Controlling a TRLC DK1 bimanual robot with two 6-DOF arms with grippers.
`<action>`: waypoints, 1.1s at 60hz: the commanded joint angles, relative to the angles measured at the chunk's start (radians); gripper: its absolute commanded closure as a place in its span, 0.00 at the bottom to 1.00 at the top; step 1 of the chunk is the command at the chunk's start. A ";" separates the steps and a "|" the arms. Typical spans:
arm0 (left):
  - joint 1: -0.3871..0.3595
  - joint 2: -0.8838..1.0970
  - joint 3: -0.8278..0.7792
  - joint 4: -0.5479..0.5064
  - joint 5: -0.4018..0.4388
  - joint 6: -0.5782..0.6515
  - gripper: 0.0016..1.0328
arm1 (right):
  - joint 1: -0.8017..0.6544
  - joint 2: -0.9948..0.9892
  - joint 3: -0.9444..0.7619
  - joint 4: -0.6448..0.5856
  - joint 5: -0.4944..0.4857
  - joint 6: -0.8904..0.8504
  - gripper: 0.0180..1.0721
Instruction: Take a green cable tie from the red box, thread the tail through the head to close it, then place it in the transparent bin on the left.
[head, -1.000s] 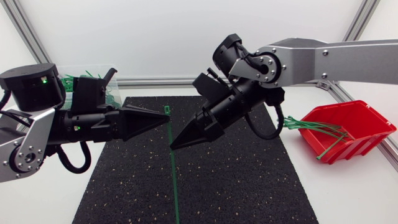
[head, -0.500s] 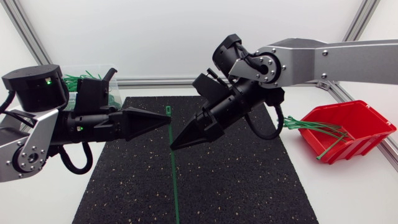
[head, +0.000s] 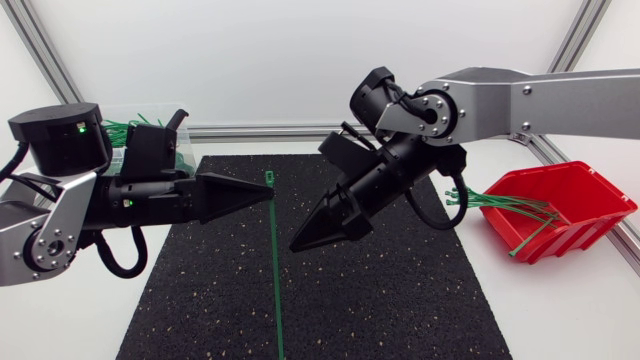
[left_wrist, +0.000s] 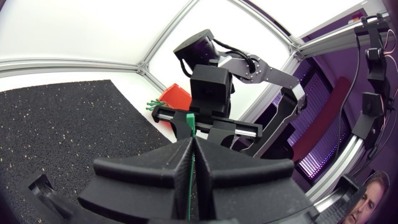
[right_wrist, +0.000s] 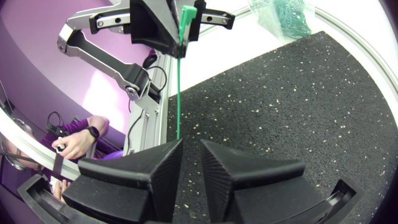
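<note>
You are at threading: your left gripper (head: 268, 193) is clamped on the tie (head: 276, 280), which hangs over the mat (head: 400, 300); your right gripper (head: 296, 244), slightly parted and empty, must next catch the tail.

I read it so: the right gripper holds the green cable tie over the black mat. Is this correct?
Not quite: it is the left gripper that holds the green cable tie over the black mat. The head view shows this; the right gripper is beside the tie, apart from it.
</note>
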 joint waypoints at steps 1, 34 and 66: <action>0.018 0.033 0.041 -0.010 0.013 -0.027 0.96 | -0.017 -0.024 -0.018 -0.026 0.019 -0.138 0.67; 0.065 0.171 0.103 0.039 -0.002 -0.056 0.96 | -0.032 -0.104 -0.107 0.271 0.335 -0.368 0.04; 0.058 0.252 0.167 0.040 -0.001 -0.116 0.96 | -0.046 -0.081 -0.229 0.643 0.533 -0.662 0.04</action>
